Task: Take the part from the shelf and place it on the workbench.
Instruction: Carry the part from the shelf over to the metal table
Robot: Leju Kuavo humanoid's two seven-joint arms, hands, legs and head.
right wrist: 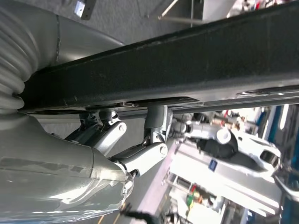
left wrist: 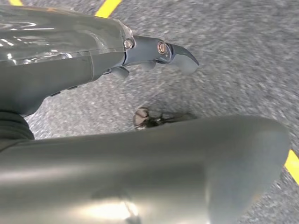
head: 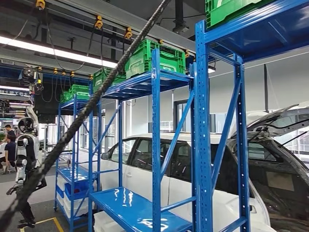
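Blue shelving racks (head: pixel 156 145) stand ahead with green crates (head: pixel 155 59) on their top levels, a white car (head: pixel 182 169) behind them and a thick dark cable (head: pixel 78 121) slanting across the head view. The right hand (right wrist: pixel 116 144) holds a long black part (right wrist: pixel 183 60), fingers wrapped under it. The left hand (left wrist: pixel 155 51) hangs above grey floor (left wrist: pixel 239 56) with yellow lines (left wrist: pixel 107 7), fingers extended, holding nothing.
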